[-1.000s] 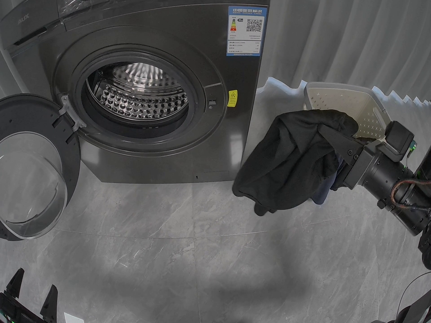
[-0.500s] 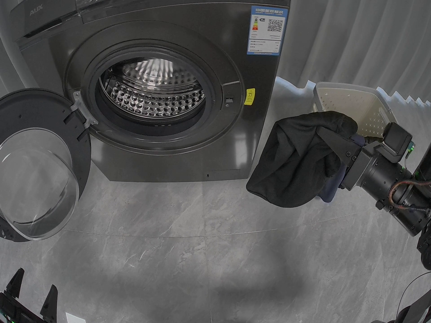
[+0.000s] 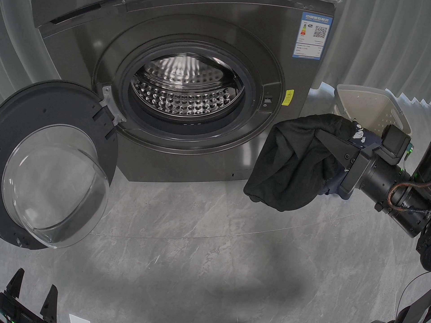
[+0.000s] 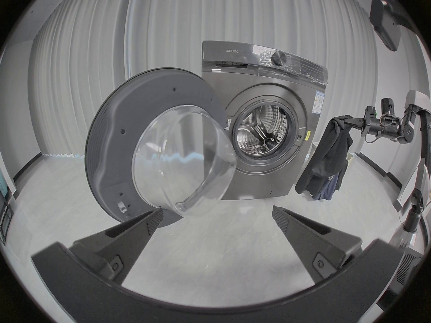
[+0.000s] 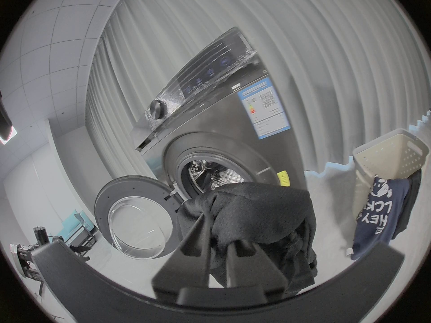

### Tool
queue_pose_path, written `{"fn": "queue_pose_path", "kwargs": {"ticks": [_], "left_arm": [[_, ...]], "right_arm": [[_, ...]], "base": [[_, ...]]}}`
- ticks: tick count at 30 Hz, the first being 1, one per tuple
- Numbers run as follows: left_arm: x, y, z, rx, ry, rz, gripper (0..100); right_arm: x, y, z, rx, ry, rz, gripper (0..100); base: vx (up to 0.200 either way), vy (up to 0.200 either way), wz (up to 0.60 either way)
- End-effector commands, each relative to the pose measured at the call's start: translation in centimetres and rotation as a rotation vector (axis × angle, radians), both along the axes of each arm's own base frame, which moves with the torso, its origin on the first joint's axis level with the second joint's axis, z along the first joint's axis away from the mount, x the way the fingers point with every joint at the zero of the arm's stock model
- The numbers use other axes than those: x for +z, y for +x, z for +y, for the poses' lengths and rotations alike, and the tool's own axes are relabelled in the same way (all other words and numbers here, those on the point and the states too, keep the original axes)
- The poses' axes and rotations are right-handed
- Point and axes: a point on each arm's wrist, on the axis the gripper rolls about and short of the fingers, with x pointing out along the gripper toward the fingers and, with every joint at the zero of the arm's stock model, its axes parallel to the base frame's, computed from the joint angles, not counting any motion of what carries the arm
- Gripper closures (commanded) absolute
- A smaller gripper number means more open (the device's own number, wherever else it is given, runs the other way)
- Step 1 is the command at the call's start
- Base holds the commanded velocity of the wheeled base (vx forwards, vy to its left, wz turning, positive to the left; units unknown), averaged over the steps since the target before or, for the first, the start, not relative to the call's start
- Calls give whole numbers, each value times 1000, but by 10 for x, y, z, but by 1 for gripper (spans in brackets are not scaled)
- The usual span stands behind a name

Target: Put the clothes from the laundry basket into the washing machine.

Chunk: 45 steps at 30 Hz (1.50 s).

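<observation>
Head view: black garment (image 3: 292, 167) hangs bunched from right gripper (image 3: 330, 148).

Your way into the drum (image 3: 187, 90) is open: the door (image 3: 49, 158) stands swung wide to the left, off the mouth. Bare floor (image 3: 202, 256) lies before the washing machine (image 3: 197, 19). The black garment (image 3: 292, 167) hanging from the right gripper (image 5: 218, 247) (by the machine's right front corner) screens the laundry basket (image 3: 372, 106) behind it.

Satin grey metal is seen on the washing machine (image 3: 202, 19), polished perforated steel on its drum (image 3: 188, 96), matt cloth on the black garment (image 3: 292, 167).
</observation>
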Motion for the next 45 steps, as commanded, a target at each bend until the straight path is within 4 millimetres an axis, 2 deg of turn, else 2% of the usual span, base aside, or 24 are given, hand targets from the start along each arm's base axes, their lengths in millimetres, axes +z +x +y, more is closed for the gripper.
{"fn": "queue_pose_path", "kwargs": {"ticks": [1,7,16,19,27,33,36,37,38,45], "left_arm": [[-5,0,0,1,0,3,0],[-5,0,0,1,1,3,0],[-5,0,0,2,1,1,0],[-5,0,0,2,1,3,0],[-5,0,0,7,9,3,0],[-5,0,0,11,32,3,0],[-5,0,0,8,30,3,0],[-5,0,0,8,30,3,0],[-5,0,0,7,35,0,0],[-3,0,0,6,39,-20,0]], "right_arm": [[-1,1,1,0,-2,4,100],[-2,1,1,1,-4,6,100],[-6,0,0,-1,-11,20,100],[-9,-1,0,4,-16,31,100],[-22,1,12,41,-35,86,100],[-22,14,42,49,-32,89,100],[-14,18,60,50,1,70,100],[-14,18,60,47,3,69,100],[-13,20,70,48,22,63,100],[-20,25,94,91,78,56,100]], "base": [[0,0,0],[0,0,0],[0,-200,0],[0,0,0],[0,0,0],[0,0,0],[0,0,0],[0,0,0],[0,0,0],[0,0,0]]}}
